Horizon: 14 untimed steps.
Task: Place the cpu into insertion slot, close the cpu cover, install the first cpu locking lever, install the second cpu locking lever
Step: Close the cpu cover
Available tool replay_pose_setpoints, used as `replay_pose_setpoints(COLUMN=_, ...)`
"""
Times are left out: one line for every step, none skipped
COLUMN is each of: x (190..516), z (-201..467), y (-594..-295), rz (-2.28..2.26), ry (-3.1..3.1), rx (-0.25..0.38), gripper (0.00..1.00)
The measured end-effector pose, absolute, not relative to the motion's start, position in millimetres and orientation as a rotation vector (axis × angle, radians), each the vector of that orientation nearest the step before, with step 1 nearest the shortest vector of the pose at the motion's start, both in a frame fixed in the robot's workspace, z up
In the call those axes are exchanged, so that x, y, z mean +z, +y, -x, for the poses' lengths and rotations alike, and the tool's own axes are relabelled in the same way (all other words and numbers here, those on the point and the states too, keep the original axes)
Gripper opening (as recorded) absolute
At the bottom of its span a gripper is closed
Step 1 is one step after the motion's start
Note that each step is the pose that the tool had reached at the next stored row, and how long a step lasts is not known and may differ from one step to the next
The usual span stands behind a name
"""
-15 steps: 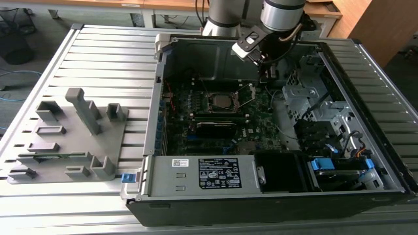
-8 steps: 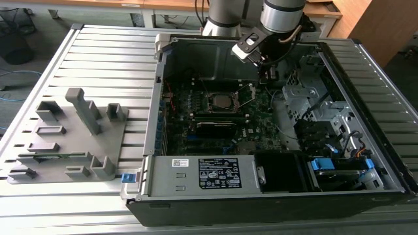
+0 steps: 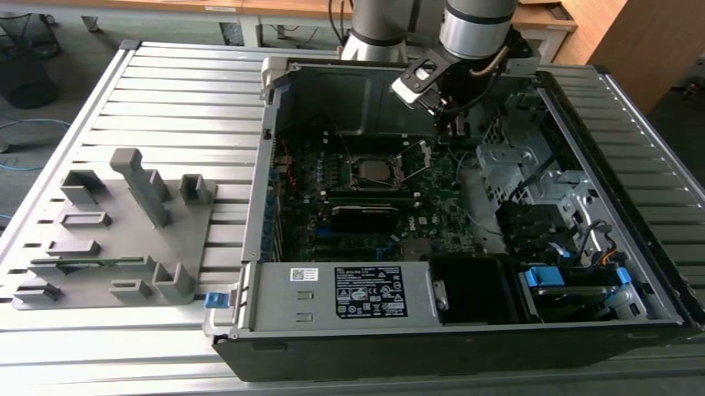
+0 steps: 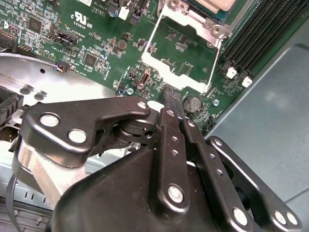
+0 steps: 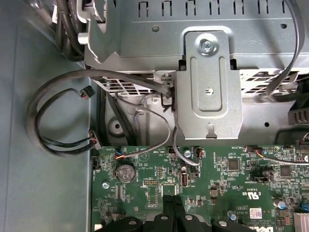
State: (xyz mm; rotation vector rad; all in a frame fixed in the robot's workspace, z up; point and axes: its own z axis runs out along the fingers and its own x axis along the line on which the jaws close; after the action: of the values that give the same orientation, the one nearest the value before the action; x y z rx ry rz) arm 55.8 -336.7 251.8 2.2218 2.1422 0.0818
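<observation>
The cpu (image 3: 372,171), a grey-silver square, lies in the insertion slot (image 3: 354,174) on the green motherboard inside the open computer case. Its pale top (image 4: 218,4) also shows in the second wrist view. The cpu cover (image 4: 179,79), a silver frame with a square cut-out, is swung open away from the slot toward the exterior view's right (image 3: 414,157). My gripper (image 3: 450,130) hangs just past the cover's free edge. Its black fingers (image 4: 166,121) are shut, tips together (image 4: 173,100) with nothing seen between them, and they sit low over the board (image 5: 174,205).
Memory slots (image 4: 251,43) run beside the socket. A coin battery (image 5: 125,171), loose cables (image 5: 53,140) and a metal bracket (image 5: 207,87) lie beyond the fingertips. A drive cage (image 3: 518,165) and a power supply (image 3: 352,293) crowd the case. A grey fixture plate (image 3: 115,223) sits outside.
</observation>
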Motion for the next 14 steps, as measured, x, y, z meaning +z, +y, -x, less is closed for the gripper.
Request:
replay_pose_setpoints(x=251.0, z=-55.9, y=-336.7, rz=-2.222, ry=2.142, rx=0.082, gripper=0.11)
replay_pose_setpoints(x=250.1, z=-56.0, y=-336.7, rz=-2.222, ry=2.142, rx=0.082, gripper=0.11)
replay_pose_setpoints(x=249.1, z=-56.1, y=-336.7, rz=-2.222, ry=2.142, rx=0.082, gripper=0.11)
replay_pose_setpoints(x=248.2, z=-56.2, y=-336.7, rz=-2.222, ry=2.142, rx=0.082, gripper=0.11)
replay_pose_setpoints(x=247.2, z=-56.3, y=-336.7, rz=-2.222, ry=2.142, rx=0.082, gripper=0.11)
replay_pose_setpoints(x=246.1, z=-56.4, y=-336.7, rz=-2.222, ry=2.142, rx=0.082, gripper=0.11)
replay_pose_setpoints(x=245.3, z=-56.4, y=-336.7, rz=-2.222, ry=2.142, rx=0.082, gripper=0.11)
replay_pose_setpoints(x=244.9, z=-56.4, y=-336.7, rz=-2.222, ry=2.142, rx=0.082, gripper=0.11)
replay_pose_setpoints(x=244.6, z=-56.4, y=-336.7, rz=-2.222, ry=2.142, rx=0.082, gripper=0.11)
replay_pose_setpoints(x=244.5, z=-56.4, y=-336.8, rz=-2.222, ry=2.142, rx=0.081, gripper=0.11)
replay_pose_setpoints(x=244.3, z=-56.4, y=-336.8, rz=-2.222, ry=2.142, rx=0.081, gripper=0.11)
replay_pose_setpoints(x=244.2, z=-56.2, y=-336.7, rz=-2.222, ry=2.142, rx=0.082, gripper=0.11)
replay_pose_setpoints(x=243.9, z=-55.4, y=-336.6, rz=-2.222, ry=2.142, rx=0.082, gripper=0.11)
replay_pose_setpoints(x=243.8, z=-54.2, y=-336.5, rz=-2.221, ry=2.142, rx=0.083, gripper=0.11)
